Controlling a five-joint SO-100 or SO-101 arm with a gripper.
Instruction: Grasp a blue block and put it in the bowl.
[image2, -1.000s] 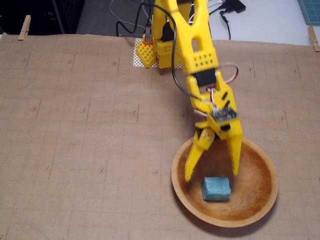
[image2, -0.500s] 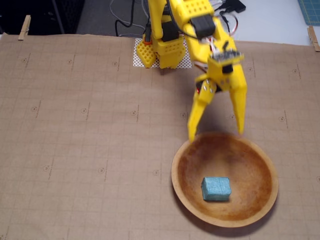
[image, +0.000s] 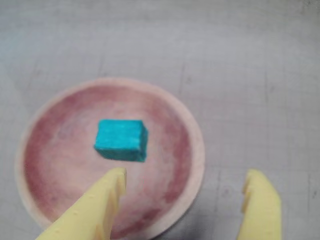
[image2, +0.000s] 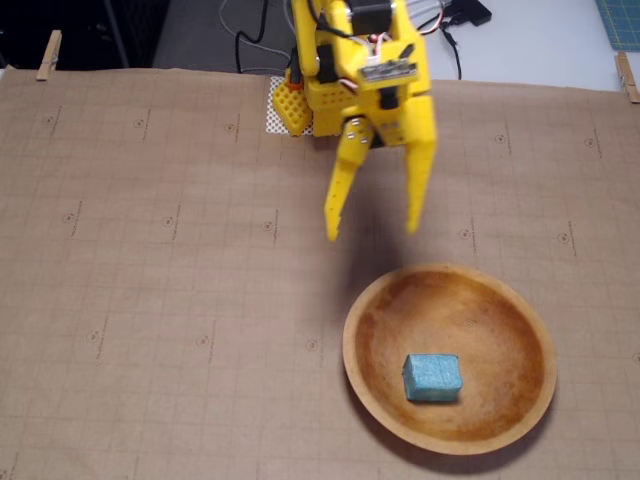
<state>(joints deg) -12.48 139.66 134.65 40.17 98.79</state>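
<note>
A hobby or maker workbench is suggested. The table is covered by gridded brown kraft paper (image2: 150, 300), which is pinned at its edges by wooden clothespins (image2: 48, 55). A 3D-printed yellow arm (image2: 350, 60) is mounted at the far edge, loose cables (image2: 250, 30) are trailed behind it, and a corner of a cutting mat (image2: 620, 20) is seen.
</note>
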